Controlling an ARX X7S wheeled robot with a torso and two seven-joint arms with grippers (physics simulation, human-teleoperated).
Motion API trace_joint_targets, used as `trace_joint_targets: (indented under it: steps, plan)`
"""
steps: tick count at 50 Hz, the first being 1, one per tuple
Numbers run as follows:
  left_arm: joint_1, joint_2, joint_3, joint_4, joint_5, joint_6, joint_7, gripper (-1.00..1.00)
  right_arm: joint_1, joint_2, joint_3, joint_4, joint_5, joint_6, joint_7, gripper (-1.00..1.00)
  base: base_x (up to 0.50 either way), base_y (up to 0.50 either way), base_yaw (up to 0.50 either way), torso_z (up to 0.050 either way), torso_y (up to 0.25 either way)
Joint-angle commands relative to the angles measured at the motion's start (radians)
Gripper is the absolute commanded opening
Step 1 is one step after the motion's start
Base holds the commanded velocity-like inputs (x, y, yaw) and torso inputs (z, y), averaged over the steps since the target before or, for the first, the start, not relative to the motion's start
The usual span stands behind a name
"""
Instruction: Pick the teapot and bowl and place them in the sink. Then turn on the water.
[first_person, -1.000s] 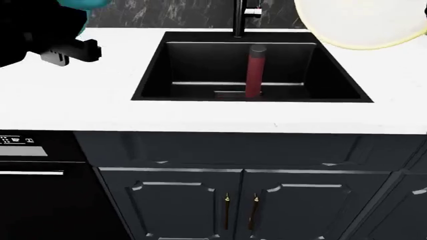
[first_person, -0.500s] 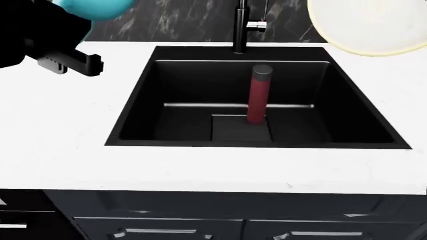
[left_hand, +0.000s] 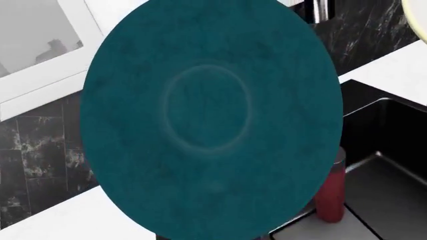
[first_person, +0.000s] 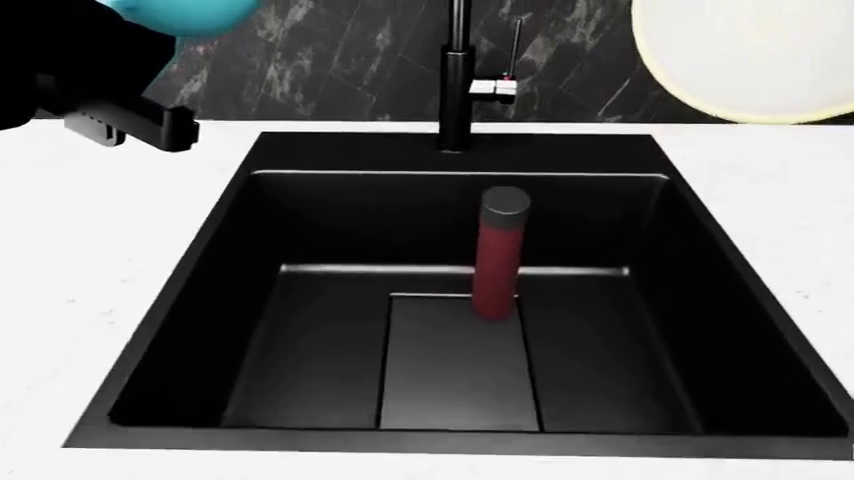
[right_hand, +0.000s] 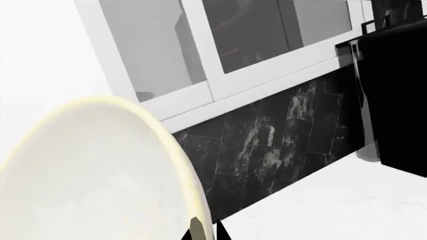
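Note:
The glossy turquoise teapot (first_person: 180, 14) hangs over the counter left of the sink, at the head view's top left corner. My left gripper (first_person: 131, 55) carries it; its jaws are hidden by the teapot's round underside (left_hand: 210, 120), which fills the left wrist view. The cream-white bowl (first_person: 747, 55) is held up at the back right. My right gripper (right_hand: 208, 233) is shut on its yellowish rim (right_hand: 190, 190), one finger inside and one outside. The black sink (first_person: 174, 300) lies below, between both. No water runs from the faucet (first_person: 457, 80).
A dark red cylinder with a black cap (first_person: 497, 255) stands upright on the sink's bottom panel, also in the left wrist view (left_hand: 331, 197). White counter (first_person: 80, 260) flanks the basin. A marble backsplash and window (right_hand: 267, 35) rise behind. A black block (right_hand: 397, 95) stands on the counter.
The head view has moved in: the sink now fills the frame and the cabinets have dropped out of view. Teapot and bowl stay at the top corners.

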Motion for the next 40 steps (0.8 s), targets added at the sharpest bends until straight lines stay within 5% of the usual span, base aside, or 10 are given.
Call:
trace_joint_targets:
  steps: [1,17,24,29,40]
  plan:
    - [-0.026,-0.014,-0.019,-0.002,0.031,0.002,-0.017,-1.0,0.015,0.0,-0.003,0.0,-0.01,0.005,-0.003,-1.0,-0.5,0.16,0.0,0.0,0.0]
    - [-0.048,-0.038,0.012,-0.001,-0.028,-0.016,-0.058,-1.0,0.032,0.006,-0.015,-0.01,0.029,0.041,0.001,-1.0,-0.22,0.04,0.0,0.001,0.003]
    - [-0.115,-0.046,0.151,-0.054,-0.161,-0.114,-0.157,-1.0,0.09,0.045,-0.079,-0.005,0.068,0.153,-0.035,-1.0,0.0,0.0,0.0,0.0,0.001]
    - [-0.132,-0.017,0.262,-0.086,-0.228,-0.175,-0.2,-1.0,0.154,0.077,-0.126,0.014,0.047,0.221,-0.083,-1.0,0.0,0.0,0.0,0.0,0.0]
    - [-0.071,0.108,0.319,-0.143,-0.165,-0.247,-0.138,-1.0,0.199,0.107,-0.146,0.034,0.015,0.245,-0.136,-1.0,0.0,0.0,0.0,0.001,0.002]
